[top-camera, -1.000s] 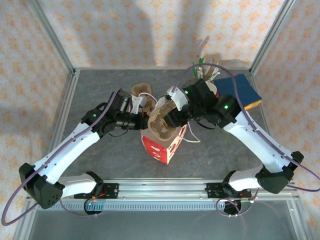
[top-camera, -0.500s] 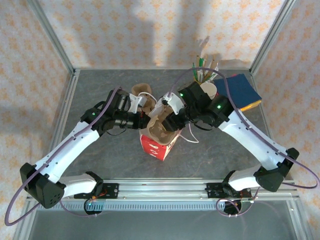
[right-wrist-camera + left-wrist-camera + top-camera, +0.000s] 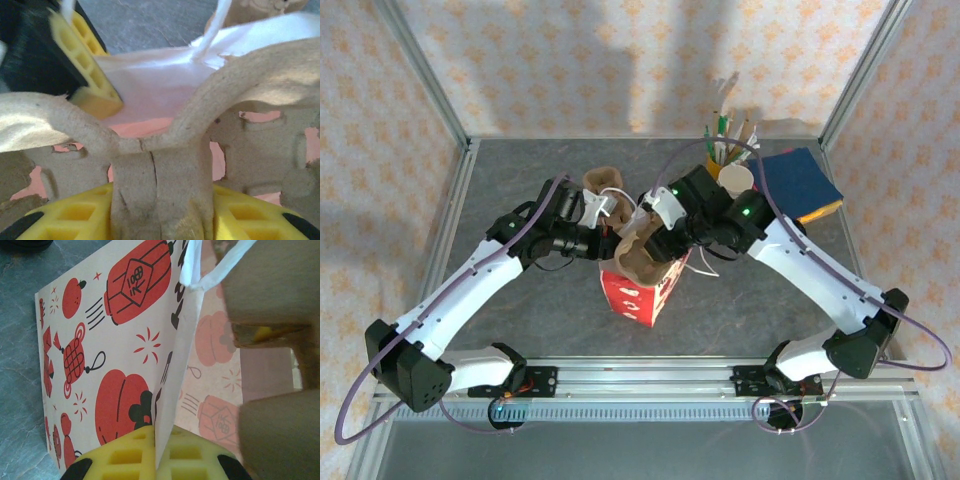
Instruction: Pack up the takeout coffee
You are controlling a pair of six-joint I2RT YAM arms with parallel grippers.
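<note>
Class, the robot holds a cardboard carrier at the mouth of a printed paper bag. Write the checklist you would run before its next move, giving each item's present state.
1. Left claw clamped on the bag wall: ok.
2. Right claw around the carrier handle: ok.
3. Bag mouth held open: ok.
4. Carrier lined up over the mouth: ok.
5. Coffee cup seated in the carrier: cannot tell.
6. Bag base flat on the table: cannot tell.

**Bright up top, blurry at the wrists**

Overhead view is crisp, with soft shadows streaking the back wall (image 3: pixel 620 70). At the left wrist, near cardboard (image 3: pixel 272 282) looms blurred; at the right, light glows pink through bag paper (image 3: pixel 150 100).
</note>
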